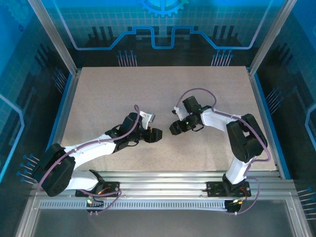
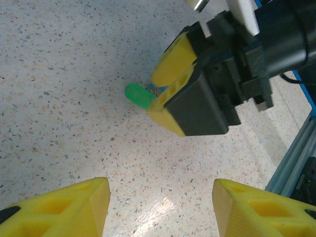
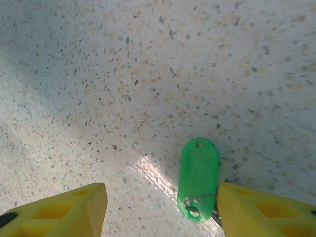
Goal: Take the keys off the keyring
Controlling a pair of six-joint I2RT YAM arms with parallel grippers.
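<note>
Keyring (image 3: 193,205) and its green tag (image 3: 199,173) lay on the tabletop (image 3: 148,74) between the right fingers (image 3: 261,207), which were spread apart, just beside one of them, the tag's long axis pointing away from them, while the left fingers (image 2: 64,207), likewise parted, sat farther off.

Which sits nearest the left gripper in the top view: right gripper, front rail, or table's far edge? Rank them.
1. The right gripper, just right of the left gripper.
2. The front rail, on the near side.
3. The table's far edge, at the top of the view.
</note>
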